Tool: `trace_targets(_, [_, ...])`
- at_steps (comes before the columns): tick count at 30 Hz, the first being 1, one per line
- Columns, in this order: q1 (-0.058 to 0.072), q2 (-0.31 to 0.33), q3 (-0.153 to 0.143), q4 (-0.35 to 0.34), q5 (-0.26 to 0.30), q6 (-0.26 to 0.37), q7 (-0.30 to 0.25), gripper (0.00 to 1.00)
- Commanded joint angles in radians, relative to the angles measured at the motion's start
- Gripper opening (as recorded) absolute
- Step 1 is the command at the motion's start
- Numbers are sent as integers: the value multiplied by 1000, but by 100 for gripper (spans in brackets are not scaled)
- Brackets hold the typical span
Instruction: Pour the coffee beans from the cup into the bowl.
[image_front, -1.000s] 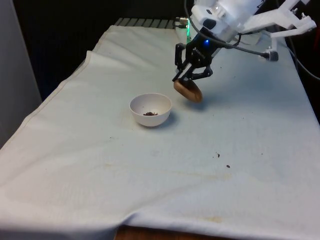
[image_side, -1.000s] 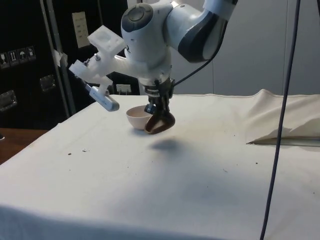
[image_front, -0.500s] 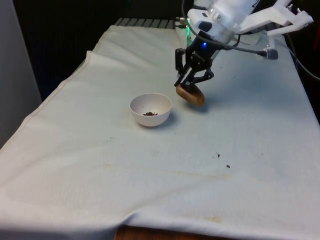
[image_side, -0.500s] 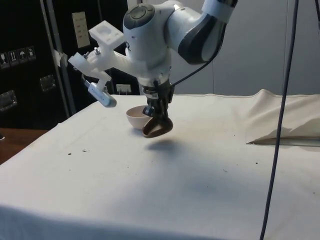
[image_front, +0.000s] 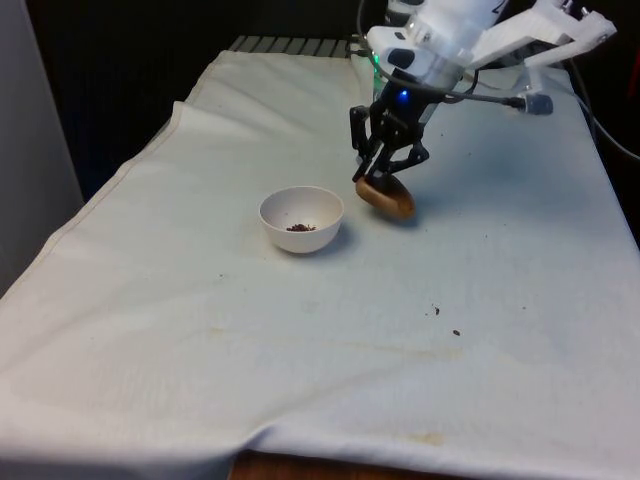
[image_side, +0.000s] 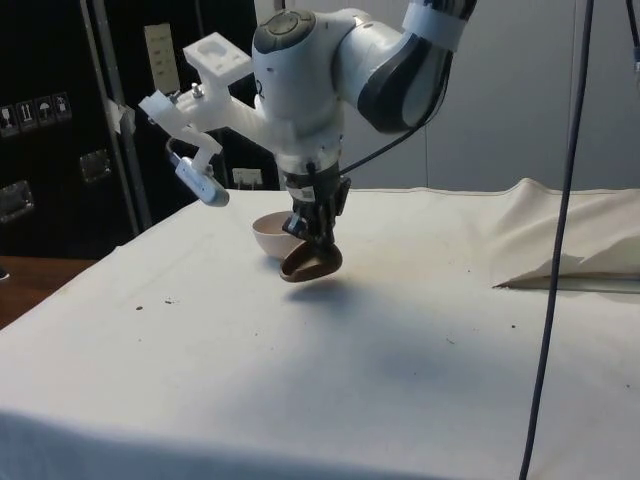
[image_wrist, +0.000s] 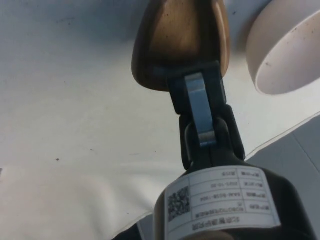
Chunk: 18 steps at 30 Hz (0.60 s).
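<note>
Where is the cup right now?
The brown cup, tilted, is held in the hand low over the cloth, just to the front view's right of the white bowl.

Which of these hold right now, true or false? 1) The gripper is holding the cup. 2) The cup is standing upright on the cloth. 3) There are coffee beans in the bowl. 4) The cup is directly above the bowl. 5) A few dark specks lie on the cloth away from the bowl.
1) True: the gripper is shut on the rim of the brown cup.
2) False: the cup is tilted and held by the gripper; the side view shows it just off the white cloth.
3) True: a small dark pile sits in the white bowl.
4) False: the cup hangs beside the bowl, on the front view's right.
5) True: specks lie nearer the camera.
</note>
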<state>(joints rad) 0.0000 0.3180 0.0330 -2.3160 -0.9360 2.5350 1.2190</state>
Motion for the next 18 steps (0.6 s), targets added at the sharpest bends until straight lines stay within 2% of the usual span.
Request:
trace_targets(1, [-9,-1,1,-11,14,32,-6,0])
trace_targets(2, [0,0,-2,-2,3,7,0,0])
trace_targets(3, [-9,-2,-2,-14,17,39,-6,0])
trace_targets(10, [-9,-2,-16,-35,39,93,-6,0])
trace_targets(11, [0,-1,-20,-26,28,68,0,0])
trace_targets(12, [-10,-2,-18,-38,41,99,-6,0])
trace_targets(18, [-10,-1,-31,-55,59,146,-7,0])
